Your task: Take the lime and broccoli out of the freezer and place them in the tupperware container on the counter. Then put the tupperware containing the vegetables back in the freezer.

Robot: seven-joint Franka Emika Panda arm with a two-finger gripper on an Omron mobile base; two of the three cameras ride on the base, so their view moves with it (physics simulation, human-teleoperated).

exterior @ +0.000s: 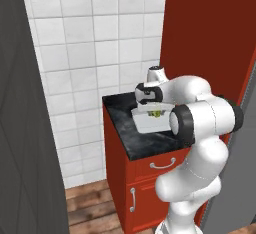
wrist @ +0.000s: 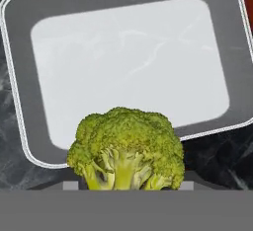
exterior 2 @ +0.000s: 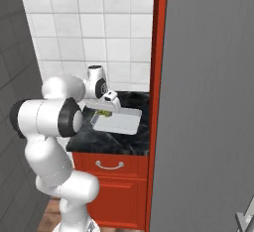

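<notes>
White wall tiles are backing a short black marbled counter on its red cabinet, with a dark grey tiled wall looming at the far left. Moving right, the arm is reaching over the counter, and its gripper is hovering above the tupperware container with the broccoli sitting between the fingers; whether they are clamping it or letting go, I cannot tell. Below and beyond the fingers the container is lying empty, no lime in it. As I judge it, the broccoli is only now arriving over the container; the lime and the container's return to the freezer are both remaining.
</notes>
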